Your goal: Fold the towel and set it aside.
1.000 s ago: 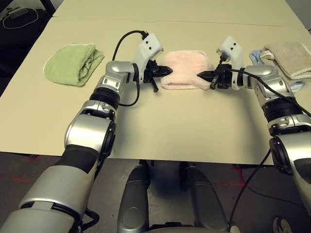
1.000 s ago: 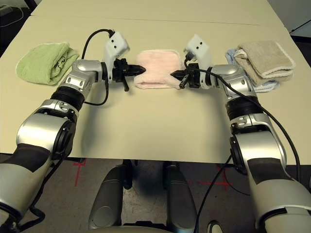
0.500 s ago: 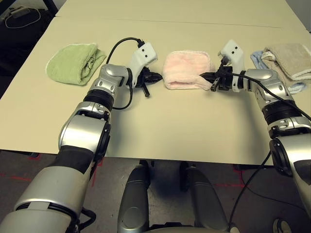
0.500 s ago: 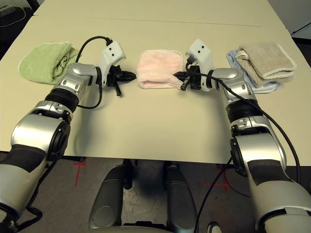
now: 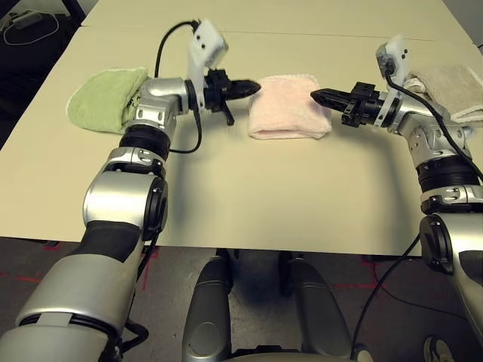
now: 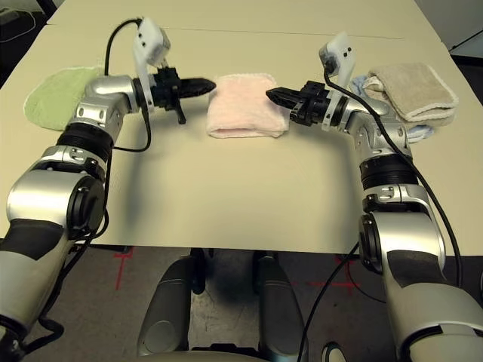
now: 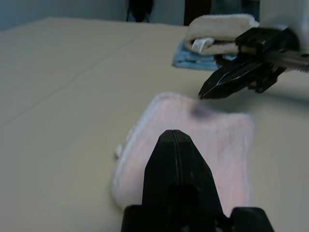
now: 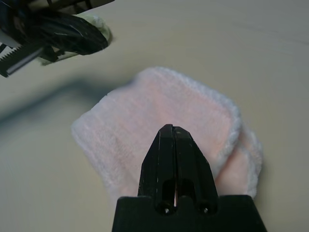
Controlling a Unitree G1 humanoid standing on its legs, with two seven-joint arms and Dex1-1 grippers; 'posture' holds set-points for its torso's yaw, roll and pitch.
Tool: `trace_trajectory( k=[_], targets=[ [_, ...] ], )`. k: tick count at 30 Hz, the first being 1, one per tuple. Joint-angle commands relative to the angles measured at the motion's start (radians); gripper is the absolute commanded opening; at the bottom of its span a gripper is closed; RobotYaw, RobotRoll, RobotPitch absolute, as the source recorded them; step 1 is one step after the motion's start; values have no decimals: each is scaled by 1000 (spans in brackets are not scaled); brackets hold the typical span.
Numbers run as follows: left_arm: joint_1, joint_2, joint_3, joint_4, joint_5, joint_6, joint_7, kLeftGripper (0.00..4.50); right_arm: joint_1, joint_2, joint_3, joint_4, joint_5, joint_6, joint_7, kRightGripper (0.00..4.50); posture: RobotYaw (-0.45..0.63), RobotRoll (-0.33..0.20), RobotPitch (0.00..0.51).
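Left gripper [image 5: 253, 87] clenched on nothing, raised at towel's 9 o'clock; right gripper [image 5: 317, 96] likewise pinched empty, at its 3 o'clock. Between them pale pink terry towel [image 5: 287, 115] lies folded into compact rectangle mid-table [image 5: 249, 196], untouched — fold looks done, setting aside remains. Green towel [image 5: 106, 96] beyond left arm, beige towel [image 5: 453, 87] on blue cloth [image 6: 370, 81] behind right — likely earlier piles flanking work zone.

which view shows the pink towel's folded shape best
The left eye view: the towel lies almost wholly in view on the table, between the left gripper and right gripper. Each wrist view shows it partly, behind that gripper's shut fingers.
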Motion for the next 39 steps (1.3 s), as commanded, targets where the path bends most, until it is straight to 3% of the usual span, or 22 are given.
trace_trajectory(
  k=[1,7,11,23,39],
  targets=[
    [-23,-29,-3,4,1,-18,14,25,-36,17,12,65,-36,-38,-57,0,72,0,240],
    [-36,-120,-55,81,78,-55,170,25,-133,91,57,223,-120,-77,-166,0,89,0,245],
    [-39,-141,-66,113,106,-43,255,25,-155,98,61,274,-142,-90,-188,0,87,0,248],
    [-10,-139,-77,151,167,-16,350,25,-153,116,50,303,-170,-92,-312,0,56,0,261],
    [33,-145,-89,167,214,17,420,25,-115,112,71,268,-201,-40,-328,0,12,0,337]
  ],
)
